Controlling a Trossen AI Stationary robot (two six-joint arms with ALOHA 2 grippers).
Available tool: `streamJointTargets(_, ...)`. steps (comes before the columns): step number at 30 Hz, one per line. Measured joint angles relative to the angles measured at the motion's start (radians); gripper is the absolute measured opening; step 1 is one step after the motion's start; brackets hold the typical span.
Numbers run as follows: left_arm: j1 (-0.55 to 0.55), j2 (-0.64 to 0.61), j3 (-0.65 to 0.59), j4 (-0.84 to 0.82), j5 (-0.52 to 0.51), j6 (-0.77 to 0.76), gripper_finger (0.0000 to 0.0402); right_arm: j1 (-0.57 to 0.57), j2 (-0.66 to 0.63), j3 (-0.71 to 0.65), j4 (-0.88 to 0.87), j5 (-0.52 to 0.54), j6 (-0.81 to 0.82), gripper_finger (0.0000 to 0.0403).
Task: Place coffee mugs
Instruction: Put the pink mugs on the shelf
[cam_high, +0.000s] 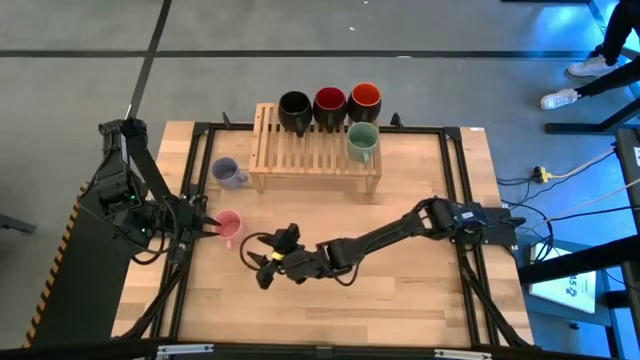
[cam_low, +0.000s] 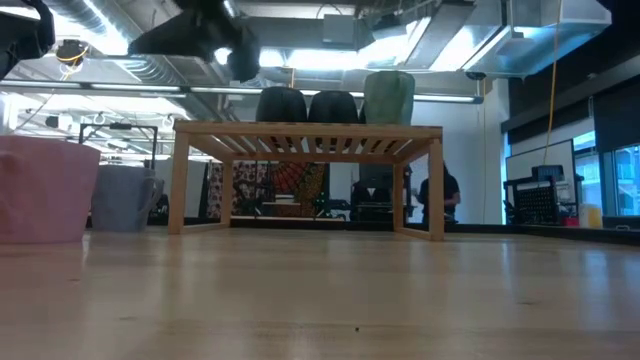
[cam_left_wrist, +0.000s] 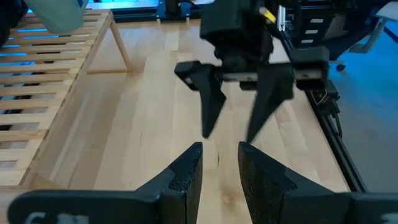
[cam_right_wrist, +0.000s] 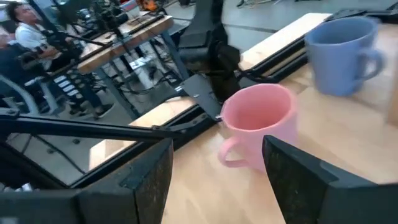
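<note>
Four of the six mugs already sit on the wooden rack (cam_high: 315, 150): the black mug (cam_high: 294, 110), the red-lined mug (cam_high: 329, 106) and the orange-lined mug (cam_high: 364, 102) in a row along the rack's far edge, and the green mug (cam_high: 362, 142) just in front of the orange-lined one, toward the rack's right end. By that count the task looks about two-thirds done.

Two mugs are still on the desk (cam_high: 400, 260) — the lavender mug (cam_high: 227, 173) just beside the rack's left end, and the pink mug (cam_high: 229, 228) nearer the front, below the lavender one.

The right gripper (cam_high: 262, 262) hangs just in front of the pink mug, released and wide apart, holding nothing; its wrist view shows the pink mug (cam_right_wrist: 258, 124) standing between and beyond its fingers (cam_right_wrist: 146, 180), handle turned toward them. The left gripper (cam_high: 203, 226) sits at the pink mug's other side, close to it, its fingers (cam_left_wrist: 186, 177) parted a little and empty.

The pink mug looks to be next in line, the lavender one after — neither yet lifted.
</note>
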Motion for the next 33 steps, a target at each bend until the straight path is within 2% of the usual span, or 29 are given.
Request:
streamJointTargets(4,0.0,0.0,0.0,0.0,0.0,0.0,0.0096,-0.005,0.074,0.111,-0.004,-0.071,-0.044,0.0234)
streamJointTargets(10,0.0,0.021,-0.009,0.008,0.009,-0.058,0.0096,-0.017,0.201,0.307,-0.123,-0.152,-0.115,0.0234)
streamJointTargets(17,0.0,0.062,-0.016,0.008,0.055,-0.053,0.0096,-0.021,0.302,0.441,-0.159,-0.163,-0.113,0.0234)
streamJointTargets(21,0.0,0.069,-0.016,0.022,0.063,-0.07,0.0096,-0.022,0.35,0.454,-0.116,-0.2,-0.103,0.0234)
streamJointTargets(25,0.0,0.088,-0.021,0.023,0.142,-0.175,0.0096,-0.02,0.369,0.448,-0.23,-0.206,-0.071,0.0234)
streamJointTargets(30,0.013,0.133,-0.064,0.017,0.231,-0.272,0.0096,-0.007,0.34,0.448,-0.276,-0.229,-0.055,0.0234)
streamJointTargets(33,0.052,0.15,-0.072,-0.061,0.274,-0.375,0.0097,0.006,0.301,0.449,-0.36,-0.231,-0.069,0.0234)
